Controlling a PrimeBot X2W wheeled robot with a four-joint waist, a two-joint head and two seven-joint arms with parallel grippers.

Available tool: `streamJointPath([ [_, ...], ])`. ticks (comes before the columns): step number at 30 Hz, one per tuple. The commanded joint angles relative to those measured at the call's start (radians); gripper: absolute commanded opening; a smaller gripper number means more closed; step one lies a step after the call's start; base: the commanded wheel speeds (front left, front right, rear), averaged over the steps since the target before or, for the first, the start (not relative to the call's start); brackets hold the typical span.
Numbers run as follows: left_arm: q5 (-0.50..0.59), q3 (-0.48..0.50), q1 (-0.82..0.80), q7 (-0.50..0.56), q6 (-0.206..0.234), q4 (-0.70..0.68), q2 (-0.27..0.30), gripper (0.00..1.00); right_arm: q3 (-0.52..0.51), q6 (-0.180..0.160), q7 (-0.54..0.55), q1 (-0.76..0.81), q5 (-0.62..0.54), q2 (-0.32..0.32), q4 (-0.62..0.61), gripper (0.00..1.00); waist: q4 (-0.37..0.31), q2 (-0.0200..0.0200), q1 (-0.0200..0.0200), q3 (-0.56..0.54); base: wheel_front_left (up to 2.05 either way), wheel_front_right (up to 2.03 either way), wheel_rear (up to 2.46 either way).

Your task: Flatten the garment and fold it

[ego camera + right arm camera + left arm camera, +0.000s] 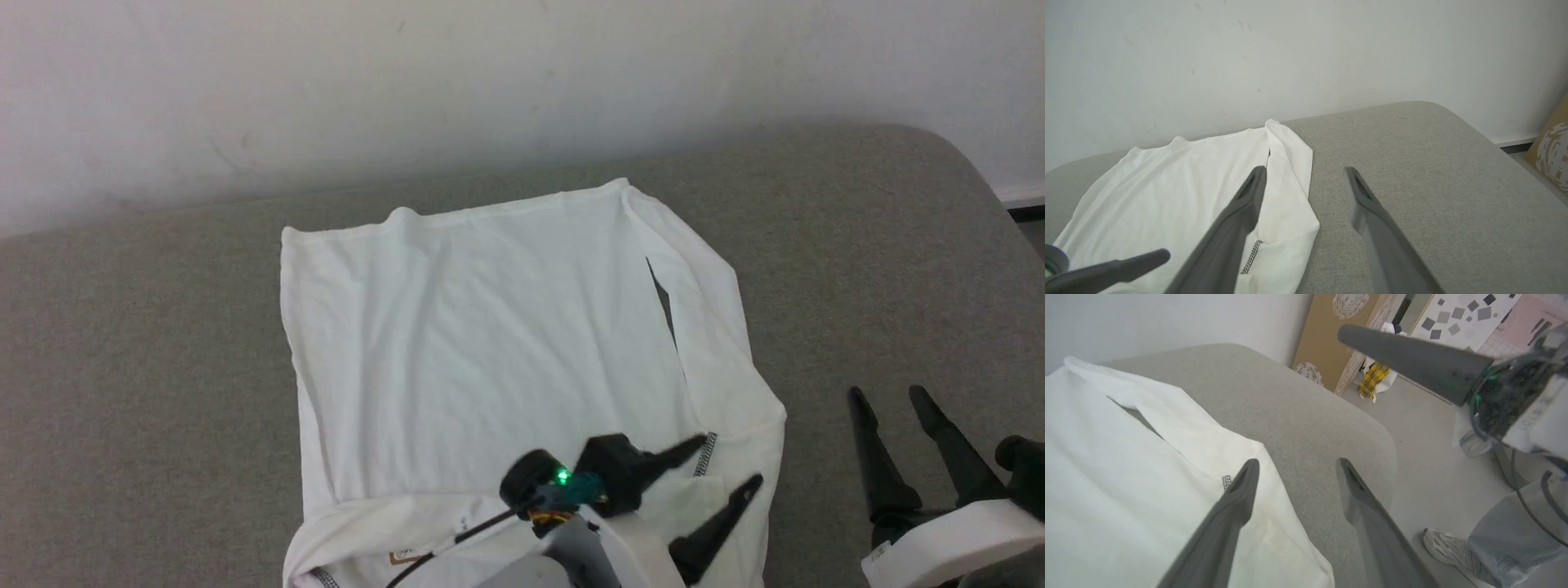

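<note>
The garment is a white shirt lying mostly flat on the grey cushion, with a sleeve folded in along its right side and a bit of dark grey stitching near the front. My left gripper hovers open over the garment's near right corner, fingers pointing right, nothing between them. In the left wrist view my left gripper spans the garment's edge. My right gripper stands open over bare cushion to the right of the garment, also seen as right gripper beside the garment.
A pale wall runs behind the cushion. The cushion's rounded right corner drops to the floor. In the left wrist view a cardboard box, a yellow checked cloth and a person's shoe and trouser leg stand on the floor.
</note>
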Motion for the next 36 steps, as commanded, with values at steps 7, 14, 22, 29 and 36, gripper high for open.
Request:
streamJointPath([
  [7, 0.049, 0.200, 0.012, -0.222, 0.104, -0.093, 0.098, 1.00, -0.005, -0.001, -0.001, -0.003, -0.019, 0.003, -0.009, 1.00, 0.050, -0.0002, -0.0001, -0.027, 0.00, 0.00, 0.00],
  [14, 0.088, 0.478, 0.098, -0.236, 0.172, -0.178, 0.174, 1.00, -0.024, -0.001, 0.003, -0.017, -0.057, 0.003, 0.004, 1.00, 0.088, -0.0002, -0.0001, -0.019, 0.00, 0.00, 0.00],
  [22, 0.167, 0.777, 0.258, -0.237, 0.194, -0.252, 0.229, 1.00, -0.048, -0.001, 0.002, -0.067, -0.040, -0.001, 0.070, 1.00, 0.130, -0.0002, -0.0001, 0.002, 0.00, 0.00, 0.00],
  [29, 0.201, 0.942, 0.360, -0.237, 0.129, -0.309, 0.212, 1.00, -0.080, -0.001, 0.025, -0.229, 0.058, -0.087, 0.221, 1.00, 0.177, -0.0002, -0.0001, 0.066, 0.00, 0.00, 0.00],
  [36, 0.270, 0.984, 0.347, -0.237, 0.063, -0.338, 0.168, 1.00, -0.097, -0.001, 0.158, -0.534, 0.192, -0.243, 0.523, 1.00, 0.248, -0.0002, -0.0001, 0.192, 0.00, 0.00, 0.00],
])
